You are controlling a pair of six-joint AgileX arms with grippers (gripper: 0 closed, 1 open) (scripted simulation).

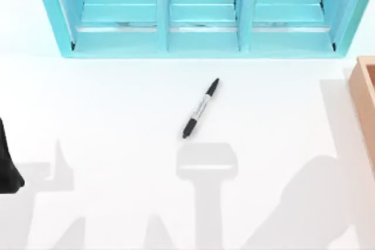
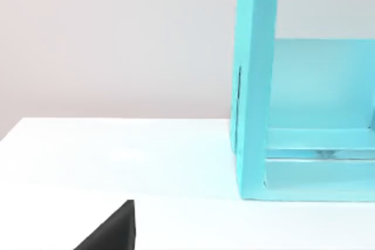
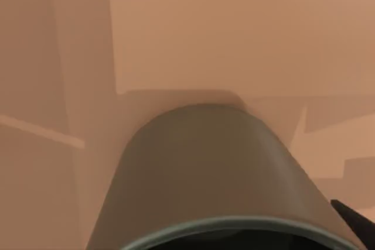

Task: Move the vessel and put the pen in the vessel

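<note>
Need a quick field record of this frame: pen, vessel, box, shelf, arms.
pen: pen lies flat mid-table, diagonal, untouched
vessel: olive vessel close under the right wrist camera, tan wooden box surface behind it
box: tan wooden box at the table's right edge
shelf: turquoise shelf along the far side, three bays
left arm: dark part at the left edge, away from the pen
right arm: dark finger tip beside the vessel

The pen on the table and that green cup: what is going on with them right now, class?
The pen lies untouched on the white table, in front of the turquoise shelf. The right wrist view looks down closely on the olive-green vessel, which sits against the tan wooden box, so the right arm seems to be at the cup. The box's corner is at the table's right edge. The left arm waits at the left edge.
</note>
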